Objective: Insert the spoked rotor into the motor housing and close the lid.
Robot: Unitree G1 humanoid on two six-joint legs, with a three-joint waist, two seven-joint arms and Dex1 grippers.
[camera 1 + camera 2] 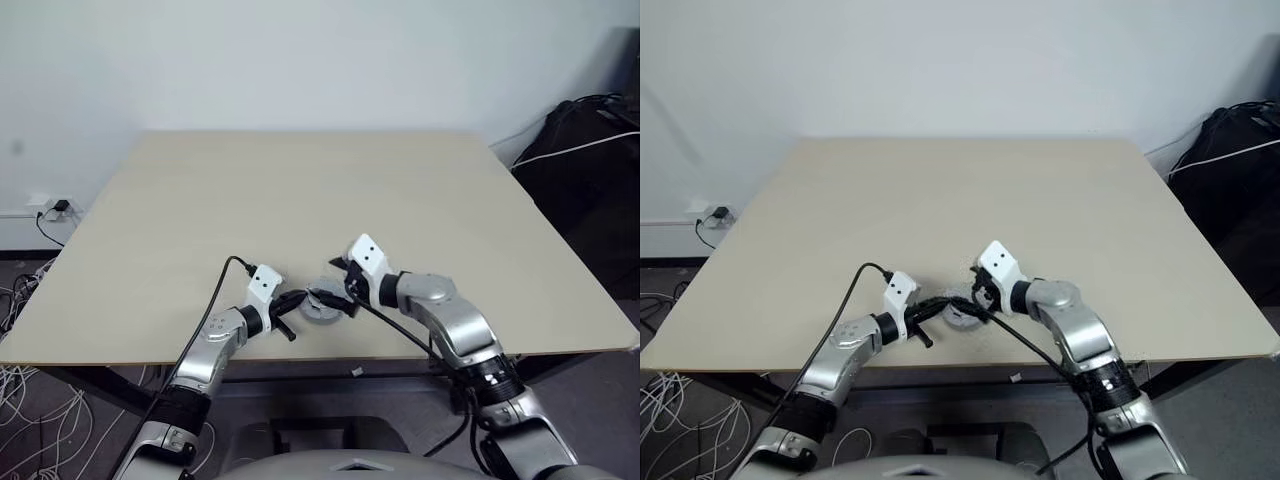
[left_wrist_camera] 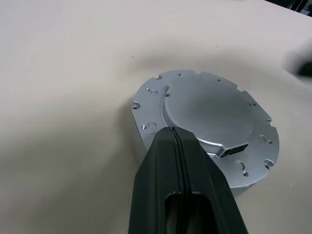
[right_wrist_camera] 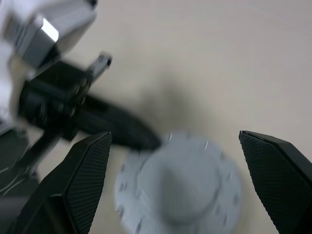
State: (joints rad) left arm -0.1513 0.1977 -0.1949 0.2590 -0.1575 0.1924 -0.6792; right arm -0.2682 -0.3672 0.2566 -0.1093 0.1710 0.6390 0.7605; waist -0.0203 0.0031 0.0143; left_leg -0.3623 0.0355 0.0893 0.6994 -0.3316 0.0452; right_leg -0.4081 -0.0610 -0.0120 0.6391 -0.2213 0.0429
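Beige table (image 1: 300, 190), white wall (image 1: 300, 60), floor cables (image 1: 25, 400).

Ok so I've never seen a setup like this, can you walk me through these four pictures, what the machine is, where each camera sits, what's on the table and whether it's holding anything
This is a humanoid robot with two arms, each ending in a gripper with two black fingers. Two pictures come from cameras in its head, looking down over its arms at a beige table. The other two come from cameras on its wrists, looking along each gripper's fingers.

On the table, near the front edge, sits one round silver metal assembly: a flat lid with small holes around its rim, closed over the part beneath. What is inside cannot be seen.

The left gripper is shut, with its tips resting against the assembly's edge; it clamps nothing. The right gripper is wide open above the assembly, its two fingers on either side, and it holds nothing. A dark bag sits beside the table.
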